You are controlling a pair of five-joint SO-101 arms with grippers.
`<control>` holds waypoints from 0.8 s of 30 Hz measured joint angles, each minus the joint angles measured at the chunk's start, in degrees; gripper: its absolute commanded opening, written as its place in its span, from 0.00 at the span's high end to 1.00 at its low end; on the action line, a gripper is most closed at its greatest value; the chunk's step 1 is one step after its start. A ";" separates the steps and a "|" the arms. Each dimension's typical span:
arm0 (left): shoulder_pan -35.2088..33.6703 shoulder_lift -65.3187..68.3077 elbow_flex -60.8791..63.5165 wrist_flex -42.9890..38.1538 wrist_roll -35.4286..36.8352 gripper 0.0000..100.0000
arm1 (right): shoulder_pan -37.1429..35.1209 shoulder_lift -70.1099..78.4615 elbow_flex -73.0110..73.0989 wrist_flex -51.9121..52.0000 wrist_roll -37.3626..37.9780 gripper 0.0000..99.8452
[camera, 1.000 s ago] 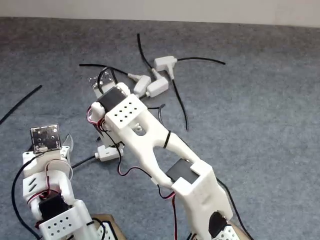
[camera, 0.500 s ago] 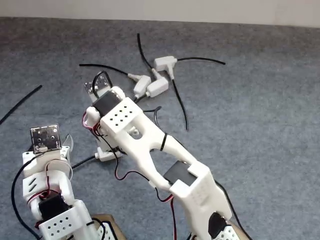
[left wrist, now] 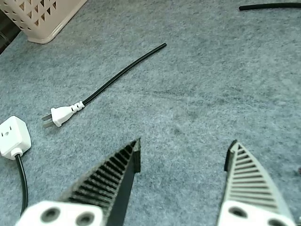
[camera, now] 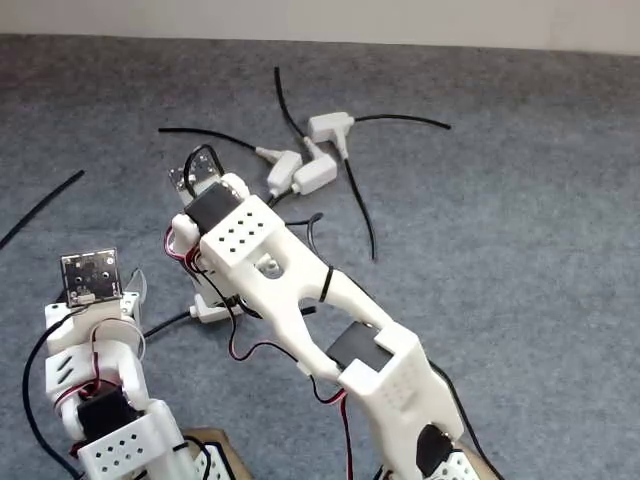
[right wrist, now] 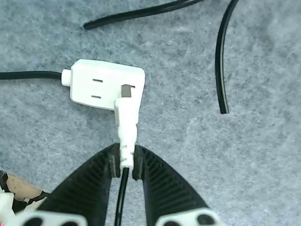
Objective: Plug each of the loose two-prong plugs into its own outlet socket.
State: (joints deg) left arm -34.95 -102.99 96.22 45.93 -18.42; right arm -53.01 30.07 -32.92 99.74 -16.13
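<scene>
My right gripper (right wrist: 124,153) is shut on a white two-prong plug (right wrist: 127,120) by its cord end. The plug's prongs lie on the face of a white outlet block (right wrist: 101,87), beside that block's two empty slots. From above, the right arm (camera: 260,250) covers most of this outlet (camera: 207,311). My left gripper (left wrist: 183,150) hangs open over bare carpet. Beyond it lies a loose white plug (left wrist: 61,114) on a short black cord, with another white outlet (left wrist: 12,136) close by it.
A cluster of white outlets and plugs (camera: 310,160) with black cords lies farther back on the grey carpet. Loose cord pieces (right wrist: 221,61) lie near the right gripper. A beige lattice basket (left wrist: 47,16) stands past the loose plug. The left arm (camera: 95,330) sits at the near left.
The right arm has shifted left and nearer, covering more of the outlet beneath it. The left arm has not moved.
</scene>
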 measured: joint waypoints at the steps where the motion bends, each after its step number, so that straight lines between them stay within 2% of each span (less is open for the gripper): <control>1: 0.00 0.00 0.00 0.00 0.00 0.71 | 0.00 0.00 -0.18 0.00 0.09 0.99; 24: 0.00 0.00 0.00 0.00 0.00 0.71 | -0.18 0.00 1.93 0.00 8.97 0.99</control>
State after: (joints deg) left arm -34.95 -102.99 96.22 45.93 -18.42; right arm -53.19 30.07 -30.99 99.74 -7.16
